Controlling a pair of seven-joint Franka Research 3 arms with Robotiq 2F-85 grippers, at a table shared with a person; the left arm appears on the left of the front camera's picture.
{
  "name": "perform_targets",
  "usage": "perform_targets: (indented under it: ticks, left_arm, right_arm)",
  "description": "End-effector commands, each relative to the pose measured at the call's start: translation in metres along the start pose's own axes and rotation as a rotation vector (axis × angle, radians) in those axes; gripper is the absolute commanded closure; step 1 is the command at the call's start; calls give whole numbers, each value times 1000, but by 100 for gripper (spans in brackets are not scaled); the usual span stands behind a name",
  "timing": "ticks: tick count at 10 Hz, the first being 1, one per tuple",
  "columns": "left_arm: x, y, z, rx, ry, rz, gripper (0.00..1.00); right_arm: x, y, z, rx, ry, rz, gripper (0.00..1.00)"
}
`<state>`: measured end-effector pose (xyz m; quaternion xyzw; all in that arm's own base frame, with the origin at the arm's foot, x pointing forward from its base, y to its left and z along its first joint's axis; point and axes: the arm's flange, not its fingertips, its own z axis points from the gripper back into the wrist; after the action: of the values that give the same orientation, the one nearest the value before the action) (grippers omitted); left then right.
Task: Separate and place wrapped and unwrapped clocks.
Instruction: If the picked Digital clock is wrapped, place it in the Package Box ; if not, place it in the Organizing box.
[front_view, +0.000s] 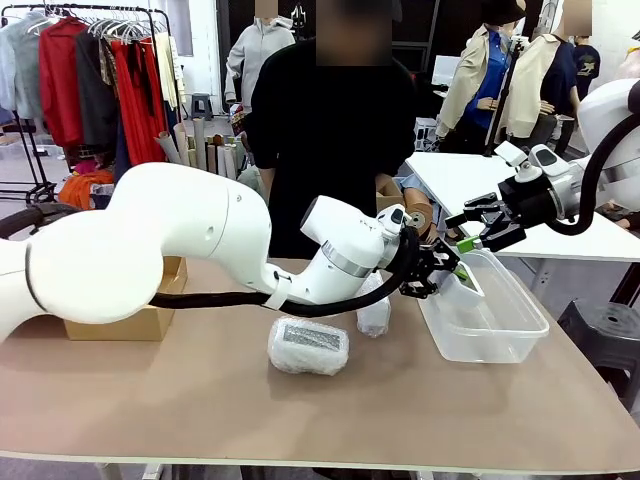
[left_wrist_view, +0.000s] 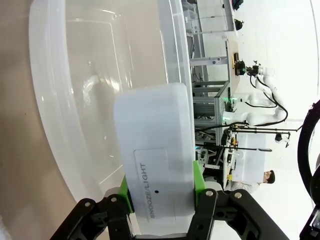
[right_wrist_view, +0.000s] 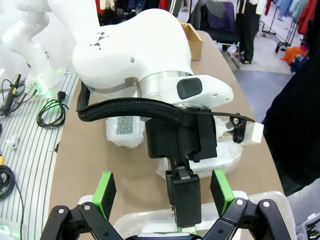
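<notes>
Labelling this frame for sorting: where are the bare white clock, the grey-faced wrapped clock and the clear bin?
bare white clock (left_wrist_view: 155, 145), left wrist view, face above the print
grey-faced wrapped clock (front_view: 306, 338), front view, its grey face
clear bin (front_view: 492, 347), front view, near wall

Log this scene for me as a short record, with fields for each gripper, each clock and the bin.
left gripper: shut on the bare white clock, held over the clear bin
right gripper: open, hovering above the bin's rim
wrapped clock with grey face: lying on the table, near its middle
second wrapped clock: on the table just behind it
clear bin: on the table's right part
</notes>
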<state>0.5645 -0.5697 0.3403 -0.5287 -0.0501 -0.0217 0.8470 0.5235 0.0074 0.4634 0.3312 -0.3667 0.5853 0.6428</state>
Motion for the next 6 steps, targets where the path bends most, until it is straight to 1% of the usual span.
perform_targets:
  ticks: [1, 4, 5, 6]
  left_arm:
    - [14, -14, -14, 4, 19, 1, 100]
    - [14, -14, -23, 23, 28, -1, 100]
    - [16, -13, -23, 42, 5, -20, 100]
    - [0, -5, -12, 3, 25, -7, 100]
  right_arm:
    - [1, 0, 1, -3, 0, 2, 0]
    - [1, 0, 1, -3, 0, 2, 0]
    - [1, 0, 1, -3, 0, 2, 0]
    - [1, 0, 1, -3, 0, 2, 0]
